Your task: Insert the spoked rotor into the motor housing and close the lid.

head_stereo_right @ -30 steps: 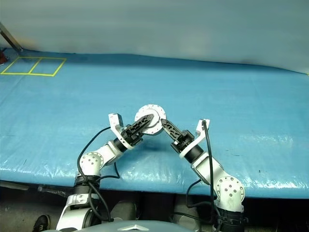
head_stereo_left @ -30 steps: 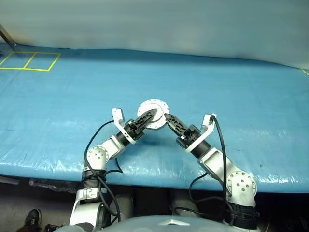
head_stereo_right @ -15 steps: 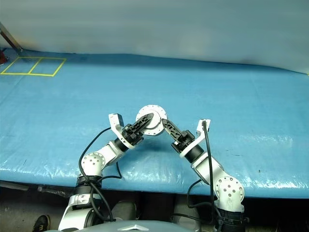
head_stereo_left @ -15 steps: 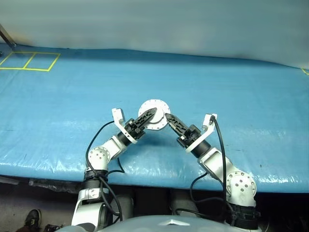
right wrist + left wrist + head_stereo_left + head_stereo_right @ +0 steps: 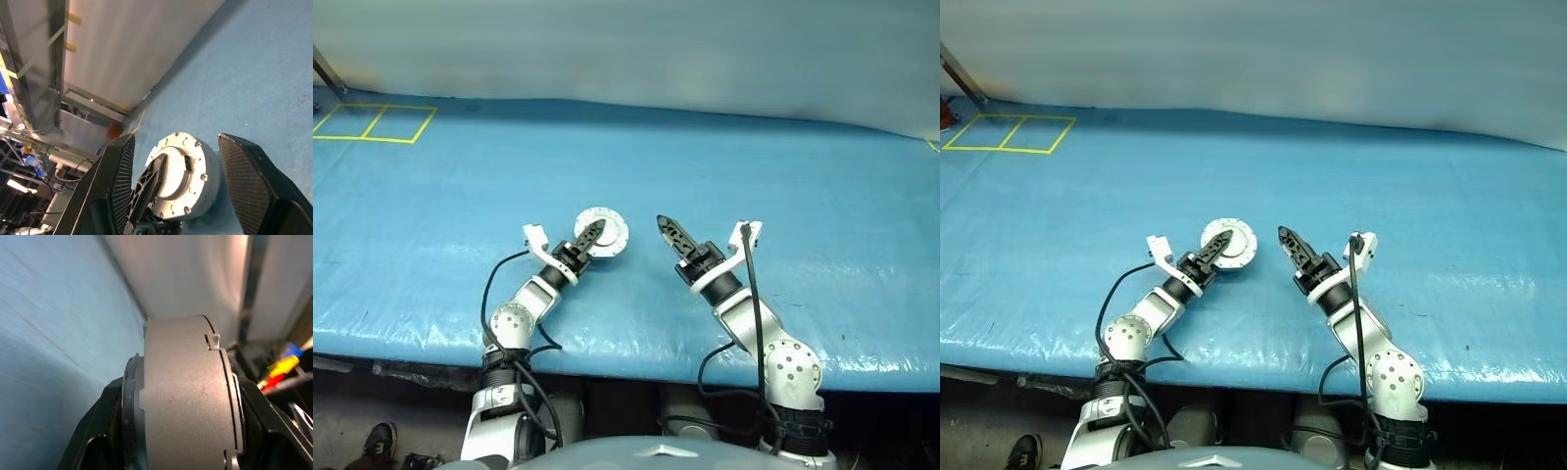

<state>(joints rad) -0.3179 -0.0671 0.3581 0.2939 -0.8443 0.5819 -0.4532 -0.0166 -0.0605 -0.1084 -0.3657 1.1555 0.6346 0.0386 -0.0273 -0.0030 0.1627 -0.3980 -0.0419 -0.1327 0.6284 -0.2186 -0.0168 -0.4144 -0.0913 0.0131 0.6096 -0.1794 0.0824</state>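
Now that my right gripper [image 5: 663, 224] has let go and gapes empty beside the motor housing [image 5: 600, 233], my left gripper [image 5: 590, 234] alone clamps it, carried leftward over the bench [image 5: 822, 196].

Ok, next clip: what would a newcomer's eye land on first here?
The round silver motor housing near the middle of the blue table, clamped between the left gripper's black fingers. Just to its right, the right gripper hangs open and apart from it. Yellow taped squares mark the table's far left corner.
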